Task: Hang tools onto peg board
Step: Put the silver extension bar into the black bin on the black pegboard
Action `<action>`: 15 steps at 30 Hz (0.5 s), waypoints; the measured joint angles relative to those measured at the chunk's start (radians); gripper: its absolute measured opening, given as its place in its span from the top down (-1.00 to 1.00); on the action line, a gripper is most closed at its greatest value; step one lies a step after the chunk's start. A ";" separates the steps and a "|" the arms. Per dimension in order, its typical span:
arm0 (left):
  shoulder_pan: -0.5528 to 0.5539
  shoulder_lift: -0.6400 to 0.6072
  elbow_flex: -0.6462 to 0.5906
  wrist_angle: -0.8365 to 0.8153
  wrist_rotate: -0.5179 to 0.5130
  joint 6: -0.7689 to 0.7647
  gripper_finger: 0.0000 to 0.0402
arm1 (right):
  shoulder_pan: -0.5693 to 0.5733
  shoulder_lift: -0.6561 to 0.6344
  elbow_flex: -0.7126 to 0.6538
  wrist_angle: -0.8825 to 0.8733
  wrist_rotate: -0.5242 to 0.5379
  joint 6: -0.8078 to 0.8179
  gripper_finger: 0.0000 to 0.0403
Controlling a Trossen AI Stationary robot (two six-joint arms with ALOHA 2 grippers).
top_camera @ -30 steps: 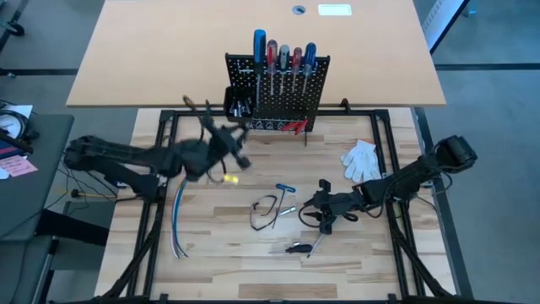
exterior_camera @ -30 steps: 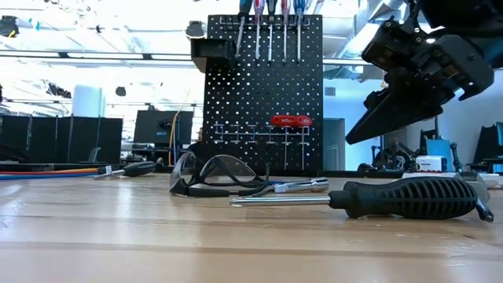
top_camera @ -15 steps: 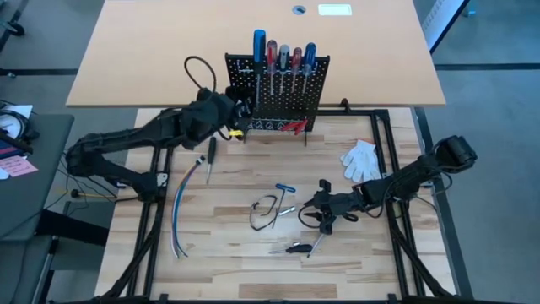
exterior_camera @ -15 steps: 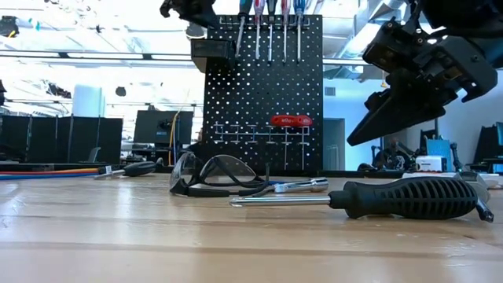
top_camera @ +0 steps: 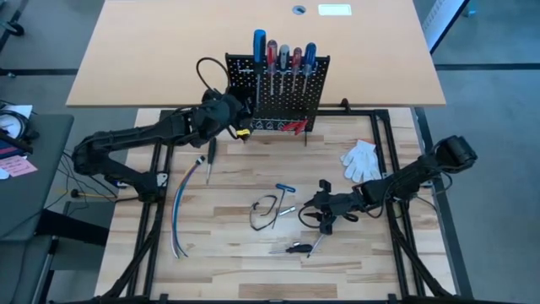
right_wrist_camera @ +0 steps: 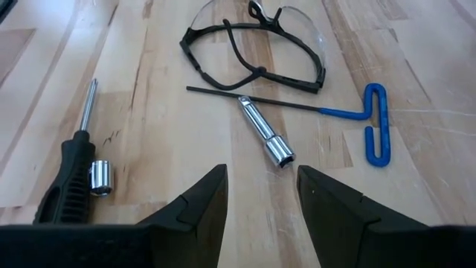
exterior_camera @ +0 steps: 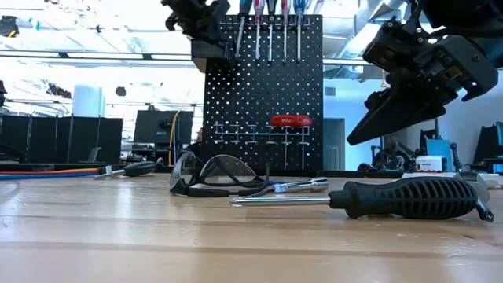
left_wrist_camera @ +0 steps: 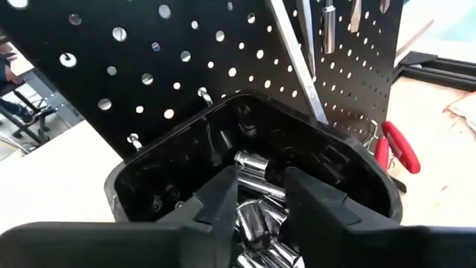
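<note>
My left pincer [left_wrist_camera: 256, 195], parted with nothing gripped, hovers directly over the bin [left_wrist_camera: 338, 160] at the peg board's [top_camera: 278, 93] left end, silver sockets [left_wrist_camera: 256, 216] lying inside just beneath, while my open right pincer [top_camera: 325, 215] waits mid-desk.

Safety glasses [top_camera: 266, 211] lie mid-table on the wooden tabletop [top_camera: 236, 270]. A white glove [top_camera: 361, 160] rests well to their right and farther back; a bundle of loose cables [top_camera: 179, 215] lies well to their left
</note>
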 joint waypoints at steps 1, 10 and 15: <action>0.000 -0.003 0.000 -0.001 0.000 0.004 0.39 | 0.000 0.000 0.000 0.000 0.000 0.000 0.15; -0.040 -0.072 0.080 -0.081 -0.002 0.014 -0.01 | 0.000 0.000 0.000 -0.001 0.000 -0.004 0.15; -0.169 -0.123 0.109 -0.096 -0.012 0.041 -0.02 | 0.003 0.000 0.000 0.000 0.000 -0.013 0.15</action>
